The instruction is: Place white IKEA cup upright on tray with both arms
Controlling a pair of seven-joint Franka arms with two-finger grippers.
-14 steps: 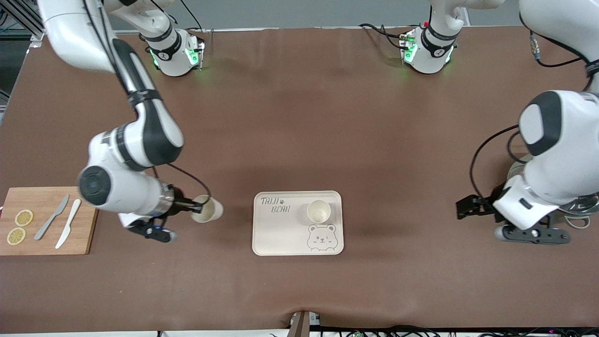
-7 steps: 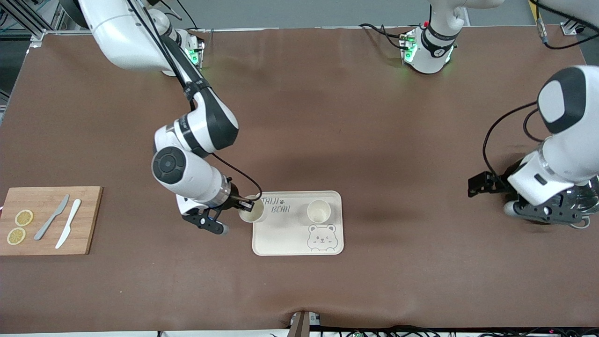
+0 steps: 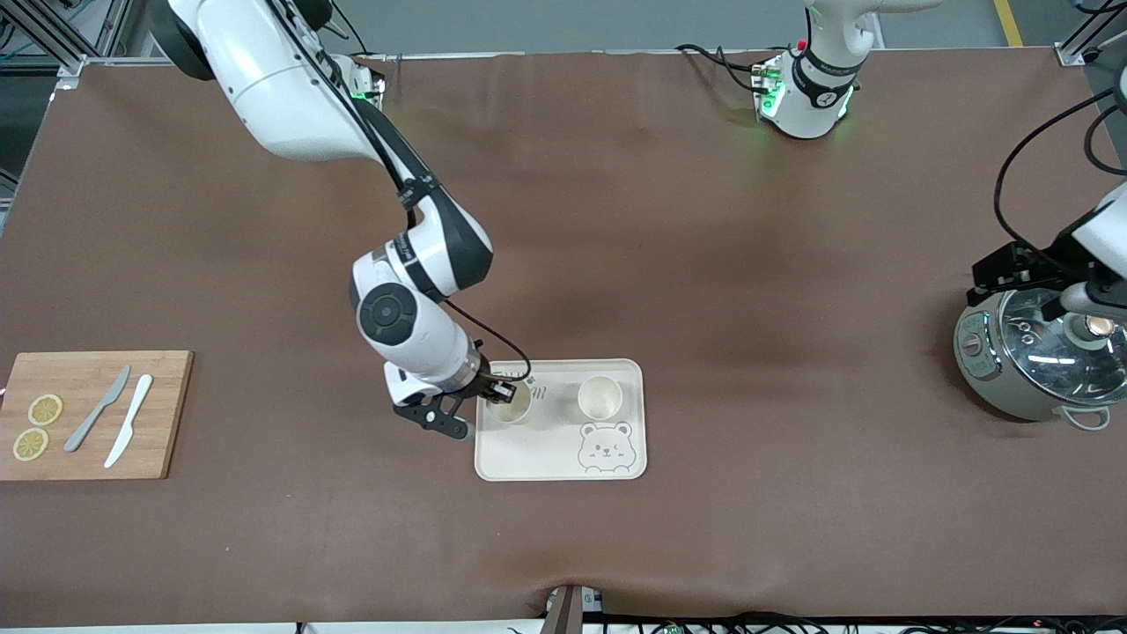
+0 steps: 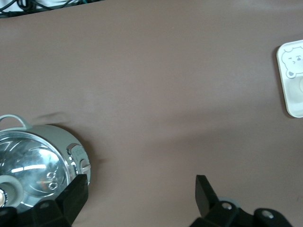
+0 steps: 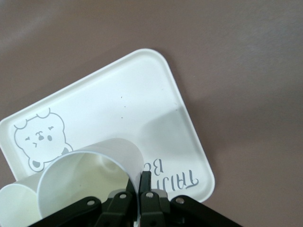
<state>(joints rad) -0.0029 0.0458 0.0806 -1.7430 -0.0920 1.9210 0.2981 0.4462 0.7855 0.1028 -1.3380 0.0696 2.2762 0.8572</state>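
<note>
The cream tray (image 3: 546, 453) with the bear drawing lies nearer the front camera, mid-table. One white cup (image 3: 600, 396) stands upright on it, beside the bear's head. My right gripper (image 3: 498, 388) is shut on the rim of a second white cup (image 3: 511, 405). It holds this cup mouth up over the tray's lettered corner, toward the right arm's end. In the right wrist view the gripper (image 5: 140, 182) pinches the cup's wall (image 5: 90, 179) above the tray (image 5: 118, 104). I cannot tell whether the cup touches the tray. My left gripper (image 3: 1085, 306) is open and empty over a pot, as the left wrist view (image 4: 140, 189) shows.
A pale electric pot with a glass lid (image 3: 1030, 357) stands at the left arm's end and also shows in the left wrist view (image 4: 33, 161). A wooden cutting board (image 3: 167, 414) with two knives and lemon slices lies at the right arm's end.
My right arm has carried the cup from beside the cutting board to over the tray and turned it mouth up. My left arm has pulled back toward the table's end, uncovering the pot.
</note>
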